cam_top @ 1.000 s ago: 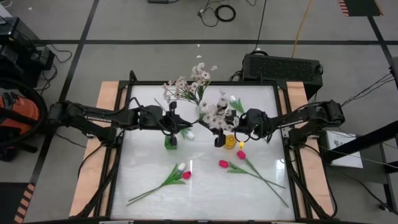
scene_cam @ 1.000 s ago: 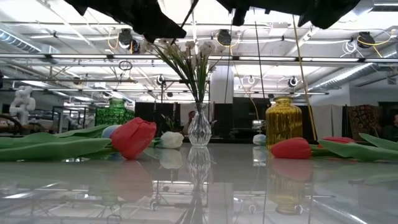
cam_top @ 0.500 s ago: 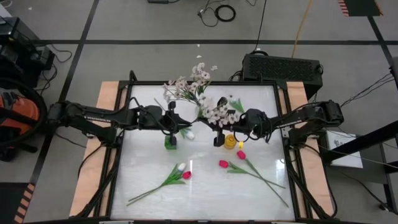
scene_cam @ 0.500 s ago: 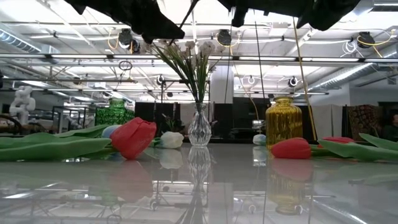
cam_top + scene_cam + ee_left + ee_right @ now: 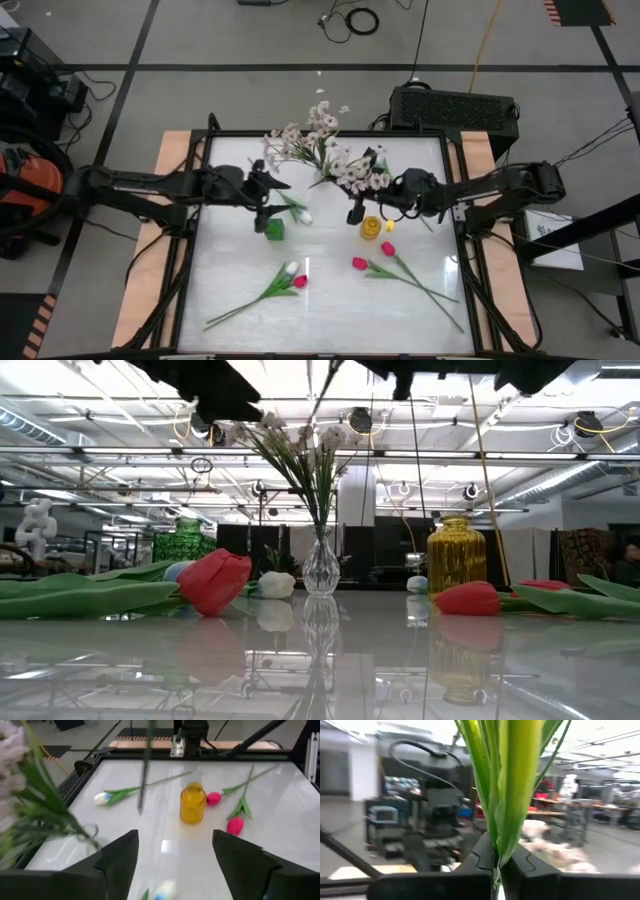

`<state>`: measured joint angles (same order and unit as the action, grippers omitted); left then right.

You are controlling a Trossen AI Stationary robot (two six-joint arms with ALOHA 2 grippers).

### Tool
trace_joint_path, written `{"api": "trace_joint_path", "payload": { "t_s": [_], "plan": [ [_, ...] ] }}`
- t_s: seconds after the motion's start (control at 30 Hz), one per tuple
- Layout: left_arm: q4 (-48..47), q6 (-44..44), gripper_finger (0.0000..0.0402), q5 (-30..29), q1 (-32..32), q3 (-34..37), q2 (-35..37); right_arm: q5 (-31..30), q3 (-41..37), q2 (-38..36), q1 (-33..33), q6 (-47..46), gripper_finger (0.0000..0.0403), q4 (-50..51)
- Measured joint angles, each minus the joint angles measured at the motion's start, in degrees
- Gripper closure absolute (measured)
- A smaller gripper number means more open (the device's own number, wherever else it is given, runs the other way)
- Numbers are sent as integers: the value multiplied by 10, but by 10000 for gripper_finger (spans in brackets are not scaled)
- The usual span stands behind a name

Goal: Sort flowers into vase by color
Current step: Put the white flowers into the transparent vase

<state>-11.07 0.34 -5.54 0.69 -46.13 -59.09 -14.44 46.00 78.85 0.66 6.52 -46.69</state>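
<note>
My right gripper (image 5: 496, 855) is shut on a spray of pale blossoms (image 5: 358, 172), held in the air left of the yellow vase (image 5: 371, 228). A clear vase (image 5: 320, 565) at the far middle of the table holds another spray (image 5: 300, 142). My left gripper (image 5: 175, 865) stands open with nothing between its fingers, above the green vase (image 5: 274, 229). White tulips (image 5: 303, 215) (image 5: 102, 797) and pink tulips (image 5: 387, 248) lie flat on the table. My right gripper pinches the spray's bundle of green stems and leaf blades (image 5: 498, 844) between its two fingers, coming from the table's right and slanting a little upward. The spray stands roughly upright with its blossoms above the fingers. Its bare stem end (image 5: 141, 805) hangs free above the table.
A white and a pink tulip (image 5: 295, 275) lie together at the near left. Two more pink tulips (image 5: 359, 263) with long stems lie at the near right. The near middle of the table top (image 5: 320, 310) is bare.
My left gripper has drawn back toward the table's left edge, away from the spray and the green vase. My right gripper has carried the spray a little up and toward the right edge. The spray has stayed upright.
</note>
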Motion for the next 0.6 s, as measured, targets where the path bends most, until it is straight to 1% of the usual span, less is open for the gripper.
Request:
{"api": "trace_joint_path", "payload": {
  "t_s": [0.1,0.23,0.4,0.47,0.53,0.6],
  "plan": [
    [-51,0,136,0,0,0,36,-33,0,-30,-15,21,402,53],
    [-98,0,135,-4,0,0,69,-35,-10,-32,-56,-2,402,86],
    [-156,-1,135,-6,0,0,92,-28,-38,6,-105,-28,402,41],
    [-182,-1,135,-6,0,0,96,-9,-46,20,-121,-43,403,7],
    [-189,-5,135,-7,0,3,97,10,-46,36,-131,-59,403,-16],
    [-199,-4,135,-7,0,6,97,15,-46,53,-136,-63,403,-30]
  ]
}}
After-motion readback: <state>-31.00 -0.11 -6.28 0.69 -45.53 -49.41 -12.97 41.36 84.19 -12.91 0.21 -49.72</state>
